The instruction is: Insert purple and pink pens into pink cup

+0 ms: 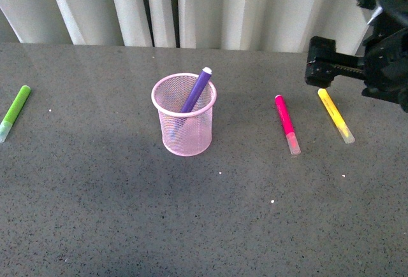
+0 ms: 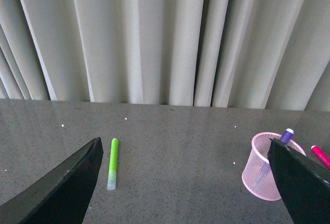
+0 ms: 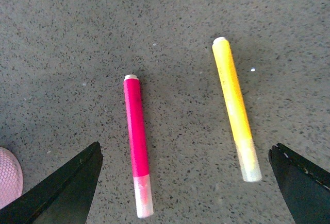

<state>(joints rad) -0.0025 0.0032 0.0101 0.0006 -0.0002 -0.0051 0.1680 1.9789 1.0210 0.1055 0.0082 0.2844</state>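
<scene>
My left gripper is released, its two dark fingers spread wide with only air between them, and my right gripper is also spread wide and holds nothing. The pink cup stands upright about in the middle of the table. The purple pen is inside the cup. It leans against the rim, and its upper end rises above the rim on the side of the far edge. The pink pen lies flat on the table, well apart from the cup toward the right edge, with its clear cap pointing to the near edge. Just beside it, closer to the right edge, lies the yellow marker, not touching the pink pen. The green marker lies near the left edge. I cannot read any writing or brand on the pens, even in the right wrist view, where the pink and yellow ones look large. That view shows only a small piece of the cup and not the purple pen. The left wrist view shows the green marker, the cup with the purple pen and one end of the pink pen, but not the yellow marker. Only the front view shows all four pens together, with pale curtains behind the far edge.
</scene>
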